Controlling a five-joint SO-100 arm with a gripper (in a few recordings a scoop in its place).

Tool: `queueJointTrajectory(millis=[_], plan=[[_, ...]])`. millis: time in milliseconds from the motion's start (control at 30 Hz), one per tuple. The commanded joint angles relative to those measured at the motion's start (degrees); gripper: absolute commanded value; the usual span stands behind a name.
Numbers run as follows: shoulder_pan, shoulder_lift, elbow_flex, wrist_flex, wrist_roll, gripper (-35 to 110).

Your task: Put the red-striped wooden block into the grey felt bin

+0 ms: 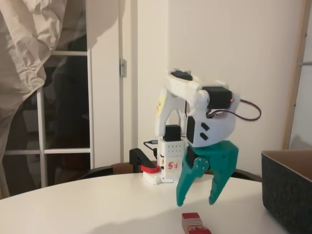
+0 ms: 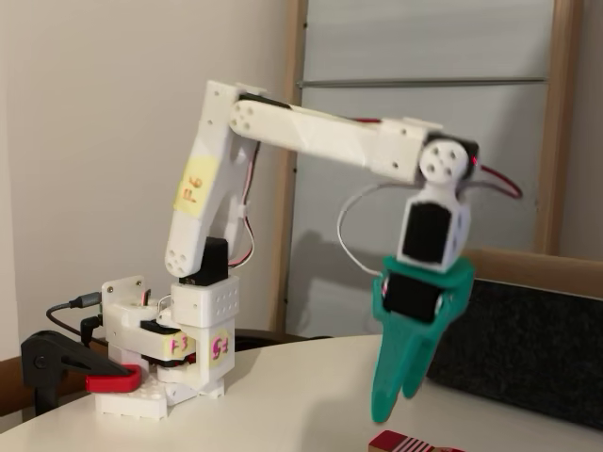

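Note:
The red-striped wooden block (image 1: 193, 223) lies on the white table at the bottom edge of a fixed view, its striped top (image 2: 413, 443) also peeking in at the bottom of the other. My teal gripper (image 1: 197, 201) hangs just above and slightly behind it, fingers pointing down and spread apart with nothing between them. Seen edge-on, the gripper (image 2: 394, 407) shows one finger partly behind the other. The grey felt bin (image 1: 287, 190) stands at the right, its tan lining showing; its dark wall (image 2: 523, 348) sits right behind the gripper.
The white arm base (image 1: 163, 168) is fixed at the table's far edge by a red-and-black clamp (image 2: 71, 372). The round white table (image 1: 97, 209) has open room left of the block. A window and curtain lie behind.

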Motion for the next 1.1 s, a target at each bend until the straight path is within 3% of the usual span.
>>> queueJointTrajectory(millis=[0,1067], plan=[[0.35,-0.62,-2.64,1.05,1.05,24],[2.90,-7.73,-5.19,-9.84,6.15,26]])
